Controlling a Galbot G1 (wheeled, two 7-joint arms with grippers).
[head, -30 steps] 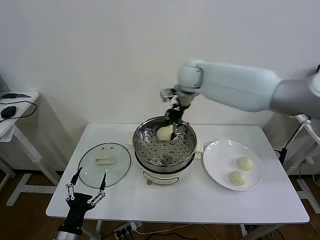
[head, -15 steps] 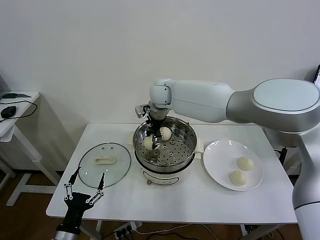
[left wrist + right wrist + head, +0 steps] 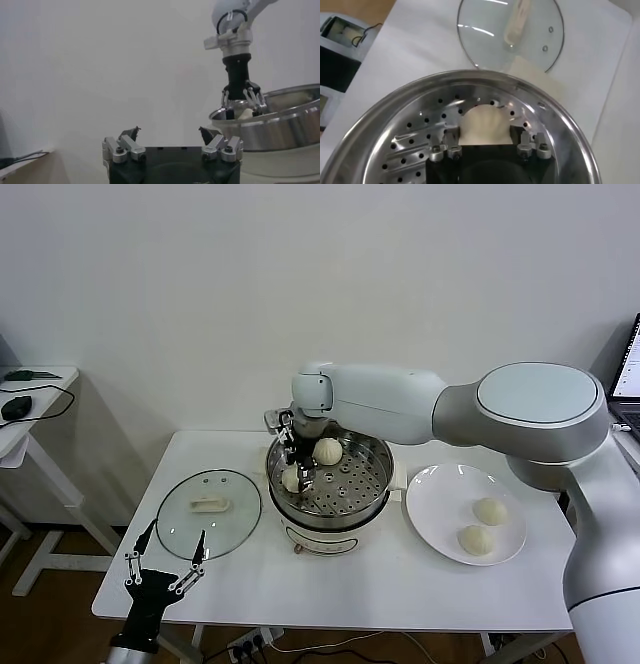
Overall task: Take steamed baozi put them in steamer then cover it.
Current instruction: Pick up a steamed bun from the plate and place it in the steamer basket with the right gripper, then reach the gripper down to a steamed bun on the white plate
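Note:
The steamer stands mid-table with two steamed baozi on its holed tray, one at the back and one at the left. My right gripper reaches down into the pot at the left one. In the right wrist view that baozi lies on the tray between the parted fingers of the right gripper, which is open. Two more baozi lie on the white plate. The cover lies flat left of the steamer. My left gripper hangs open at the table's front left edge.
A small side table with dark objects stands far left. My right arm spans above the steamer's back and the plate. From the left wrist, the left gripper looks level at the steamer's wall.
My right gripper has swung to the steamer's left side and lowered a baozi onto the tray. Its fingers have spread apart. The left arm has barely moved.

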